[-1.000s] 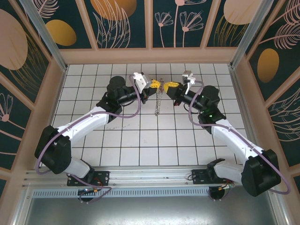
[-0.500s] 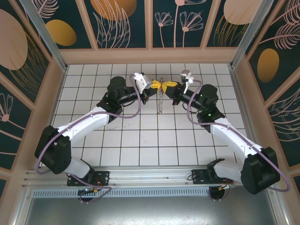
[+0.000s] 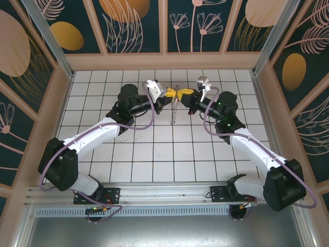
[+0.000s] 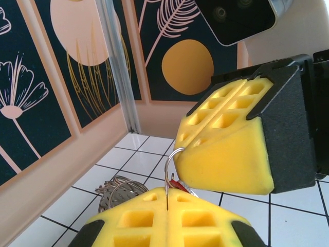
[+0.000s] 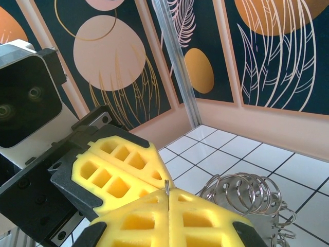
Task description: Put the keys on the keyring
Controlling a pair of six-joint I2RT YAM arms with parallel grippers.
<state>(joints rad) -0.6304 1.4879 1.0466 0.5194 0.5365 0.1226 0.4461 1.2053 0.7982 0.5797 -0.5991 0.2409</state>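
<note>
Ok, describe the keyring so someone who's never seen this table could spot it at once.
Look over the far half of the white tiled table. There the yellow-padded left hand and right hand meet, and a silvery strand hangs down between them: the keyring. Unlike the yellow foam either side, it's shiny metal, a cluster of coiled wire loops.

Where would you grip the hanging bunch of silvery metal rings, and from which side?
The thin top loop, pinched across its flat faces from the sides: it stands on edge, and the ring coils below hang loose and may slip.
</note>
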